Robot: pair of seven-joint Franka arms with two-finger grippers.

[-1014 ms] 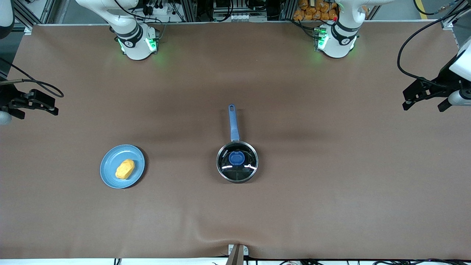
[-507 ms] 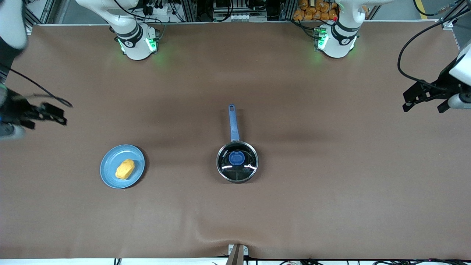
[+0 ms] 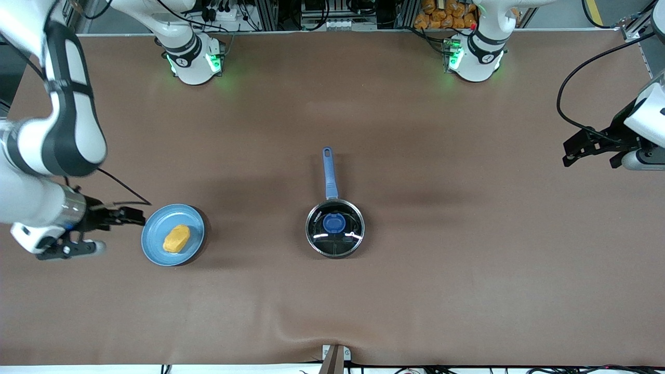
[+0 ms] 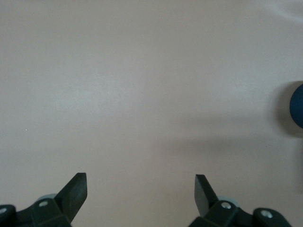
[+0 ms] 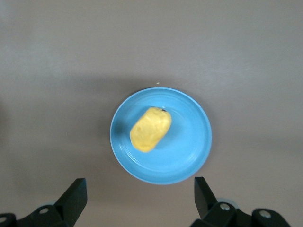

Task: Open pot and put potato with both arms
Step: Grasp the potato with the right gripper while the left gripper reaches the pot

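Brown table [image 3: 415, 291]: right hand [image 3: 132, 216] spread beside plate [image 3: 156, 249]; left hand [image 3: 574, 150] spread, table edge.

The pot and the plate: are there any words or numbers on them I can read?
Pot: small white marking on the glass lid, too small to read.
Plate: no writing.
Potato: no writing.
Round marks on both arms' bases: too small to read.

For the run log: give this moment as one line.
right gripper open, beside plate | potato on plate | lid on pot | left gripper open, over bare table
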